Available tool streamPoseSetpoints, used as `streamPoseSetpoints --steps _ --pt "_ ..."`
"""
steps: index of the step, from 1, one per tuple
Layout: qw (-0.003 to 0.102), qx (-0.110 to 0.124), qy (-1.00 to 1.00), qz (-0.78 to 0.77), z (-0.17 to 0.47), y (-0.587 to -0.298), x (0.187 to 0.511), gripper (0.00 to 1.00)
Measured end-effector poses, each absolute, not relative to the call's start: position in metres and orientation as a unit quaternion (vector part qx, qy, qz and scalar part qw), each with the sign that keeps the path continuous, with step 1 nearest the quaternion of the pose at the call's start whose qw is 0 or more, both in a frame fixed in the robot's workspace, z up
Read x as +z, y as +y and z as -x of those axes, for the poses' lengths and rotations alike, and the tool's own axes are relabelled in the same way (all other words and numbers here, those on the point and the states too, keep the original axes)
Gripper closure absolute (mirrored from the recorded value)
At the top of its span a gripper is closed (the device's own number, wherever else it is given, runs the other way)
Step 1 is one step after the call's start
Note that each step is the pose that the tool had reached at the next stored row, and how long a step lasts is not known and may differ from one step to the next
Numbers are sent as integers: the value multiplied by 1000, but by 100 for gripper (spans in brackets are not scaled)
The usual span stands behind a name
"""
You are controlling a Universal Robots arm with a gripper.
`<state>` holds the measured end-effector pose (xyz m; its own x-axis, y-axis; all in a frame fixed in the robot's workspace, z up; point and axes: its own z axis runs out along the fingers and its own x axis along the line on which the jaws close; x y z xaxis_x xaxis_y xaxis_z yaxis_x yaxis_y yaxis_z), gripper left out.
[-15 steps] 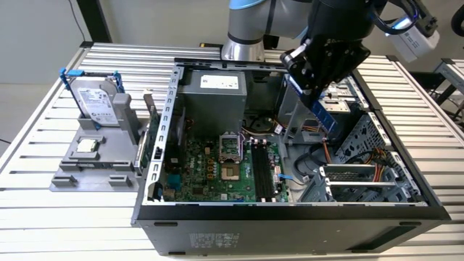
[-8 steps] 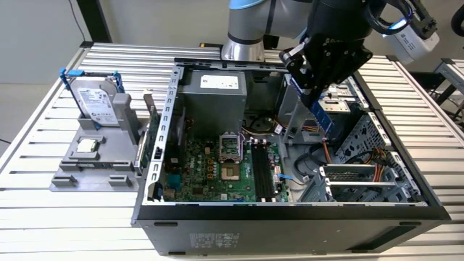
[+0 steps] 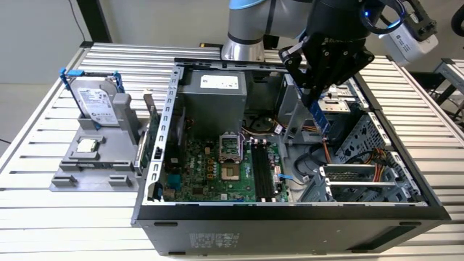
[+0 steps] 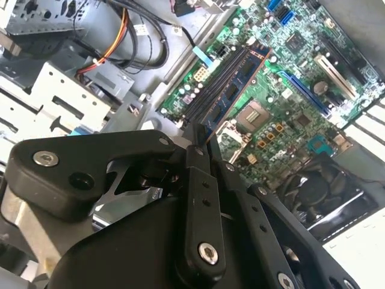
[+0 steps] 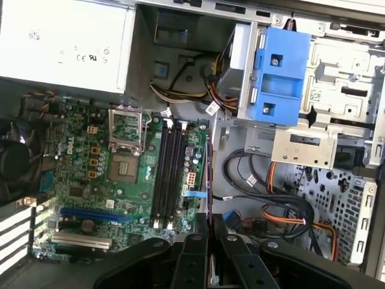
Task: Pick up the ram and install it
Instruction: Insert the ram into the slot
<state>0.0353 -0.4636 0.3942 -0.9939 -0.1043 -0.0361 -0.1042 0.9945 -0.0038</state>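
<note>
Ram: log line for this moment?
held: ram | jaws: shut on ram | where: hanging over open case, above motherboard | memory slots: empty | install: not done

Black, screw-studded tool [image 4: 201,144] — silver-grey arm [image 3: 243,38], blue ring [image 3: 371,19].

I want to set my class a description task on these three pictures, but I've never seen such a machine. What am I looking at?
The silver column in the exterior view is a robot arm; the black clamp at its end is its gripper. That picture comes from a camera standing off the arm; both wrist views come from cameras riding on the arm, looking past the gripper. On the slatted table rests an open computer case with its green motherboard exposed. At the exterior view's left, a grey stand carries a hard drive and a small square chip. The gripper is shut on the ram, a thin blue memory stick, held on edge above the case, not yet in the motherboard's black slots.
</note>
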Motion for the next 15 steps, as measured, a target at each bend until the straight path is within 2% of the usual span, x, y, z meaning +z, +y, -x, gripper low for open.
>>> streamPoseSetpoints --steps 15 --pt "18 -1 999 45 -35 -464 394 100"
